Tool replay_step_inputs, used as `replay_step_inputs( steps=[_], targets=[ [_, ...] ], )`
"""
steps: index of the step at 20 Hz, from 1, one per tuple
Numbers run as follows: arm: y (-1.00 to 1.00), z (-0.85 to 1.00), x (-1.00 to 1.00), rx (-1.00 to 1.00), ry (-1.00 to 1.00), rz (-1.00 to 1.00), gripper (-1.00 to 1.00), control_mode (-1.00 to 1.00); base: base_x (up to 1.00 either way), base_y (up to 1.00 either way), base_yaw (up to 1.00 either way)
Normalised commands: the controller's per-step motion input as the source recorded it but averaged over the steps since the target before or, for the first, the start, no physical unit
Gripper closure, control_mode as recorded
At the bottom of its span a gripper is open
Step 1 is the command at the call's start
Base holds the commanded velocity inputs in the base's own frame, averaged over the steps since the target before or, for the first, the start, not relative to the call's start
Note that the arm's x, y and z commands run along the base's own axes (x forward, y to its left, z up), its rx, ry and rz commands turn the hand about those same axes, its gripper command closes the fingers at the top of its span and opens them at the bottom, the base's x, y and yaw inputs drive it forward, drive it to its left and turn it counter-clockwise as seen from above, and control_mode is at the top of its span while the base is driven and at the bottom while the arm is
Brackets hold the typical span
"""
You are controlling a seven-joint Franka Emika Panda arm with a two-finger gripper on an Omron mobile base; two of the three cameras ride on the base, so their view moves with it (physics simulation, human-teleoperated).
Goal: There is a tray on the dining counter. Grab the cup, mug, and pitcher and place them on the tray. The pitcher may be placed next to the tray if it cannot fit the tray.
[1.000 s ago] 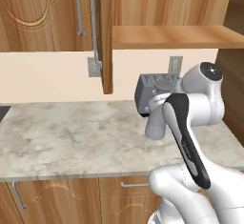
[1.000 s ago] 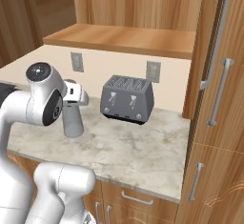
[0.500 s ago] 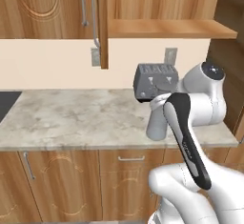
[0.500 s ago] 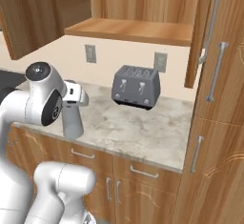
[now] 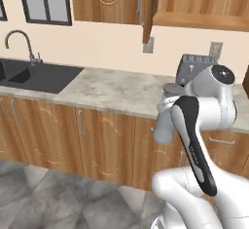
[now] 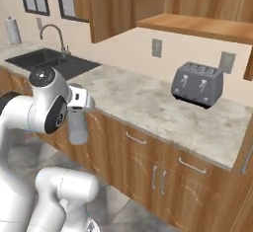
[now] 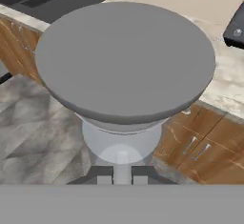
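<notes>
Left base view: arm rises from the lower right, elbow folded up high, white wrist housing level with the toaster (image 5: 194, 68). The tool (image 5: 168, 107) sits in front of the marble surface (image 5: 112, 89), out past its front edge and off it, over the cabinet fronts. One grey pitcher (image 5: 165, 121) hangs upright under the wrist, body in front of the cabinet doors, clear of the surface. Finger contact is hidden behind the forearm here. One toaster, at the back of the surface against the wall. One black sink (image 5: 34, 74) with one faucet (image 5: 19, 40), well to the left of the toaster.

Right base view: arm comes up from the lower left, round joint cap facing the camera, wrist reaching right toward the surface edge. Tool (image 6: 78, 108) is at the pitcher's (image 6: 77, 126) handle; pitcher is upright, off the surface (image 6: 163, 112), in front of the cabinet fronts, well to the left of the toaster (image 6: 196, 83). One toaster, two wall outlets behind the surface, one sink (image 6: 54, 60) far left of the toaster, one paper towel roll (image 6: 11, 30) beyond the sink.

Hand view: looking down along the tool (image 7: 122, 176). One pitcher (image 7: 125, 61), its wide grey top toward the camera, neck narrowing below. The two dark fingertips (image 7: 102, 174) are drawn nearly together, clamped on the pitcher's handle. Floor tiles and cabinet doors lie below the pitcher; toaster corner at the right edge.
</notes>
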Motion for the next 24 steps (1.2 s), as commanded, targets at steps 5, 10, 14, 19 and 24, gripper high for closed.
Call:
replay_step_inputs(
  steps=[5,10,14,19,24],
  targets=[
    [0.00,0.00,0.00,0.00,0.00,0.00,1.00,1.00,0.31,0.43,0.71],
    [0.00,0.00,0.00,0.00,0.00,0.00,1.00,1.00,0.59,0.09,0.78],
    [0.00,0.00,0.00,0.00,0.00,0.00,1.00,1.00,0.67,0.00,0.79],
    [0.00,0.00,0.00,0.00,0.00,0.00,1.00,1.00,0.98,0.14,0.56],
    [0.00,0.00,0.00,0.00,0.00,0.00,1.00,1.00,1.00,0.20,0.17]
  ],
)
